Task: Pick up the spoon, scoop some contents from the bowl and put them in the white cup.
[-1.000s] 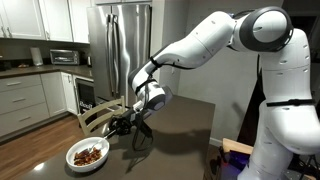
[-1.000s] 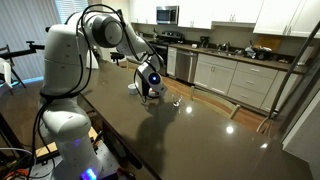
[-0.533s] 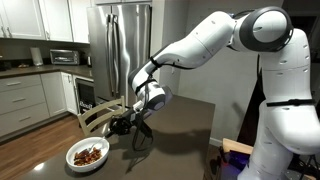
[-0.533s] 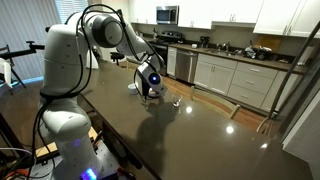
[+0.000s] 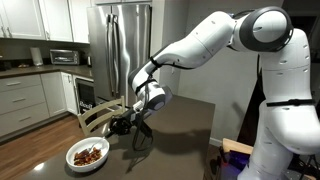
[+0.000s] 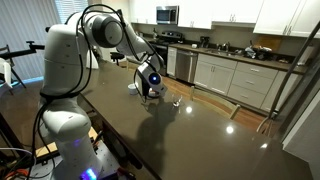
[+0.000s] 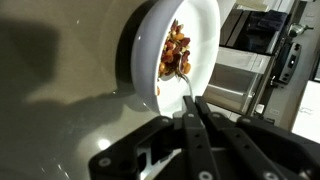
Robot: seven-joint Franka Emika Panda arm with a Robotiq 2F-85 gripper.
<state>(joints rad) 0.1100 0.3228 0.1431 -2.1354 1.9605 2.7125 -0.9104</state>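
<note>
The white bowl [image 5: 88, 154] stands on the dark table near its front corner and holds a heap of reddish-brown contents [image 5: 90, 155]. In the wrist view the bowl [image 7: 150, 50] fills the top, with the contents [image 7: 176, 55] inside. My gripper [image 7: 190, 103] is shut on the thin handle of the spoon [image 7: 185, 84], whose tip reaches into the contents. In both exterior views the gripper [image 5: 121, 126] [image 6: 150, 92] hangs low over the table beside the bowl. I cannot make out the white cup.
A dark glossy table [image 6: 180, 135] stretches away from the robot base. A small clear glass [image 6: 176, 100] stands near the gripper. A wooden chair [image 5: 98, 115] sits behind the table edge. A steel fridge [image 5: 120, 50] and kitchen cabinets [image 5: 25, 100] stand beyond.
</note>
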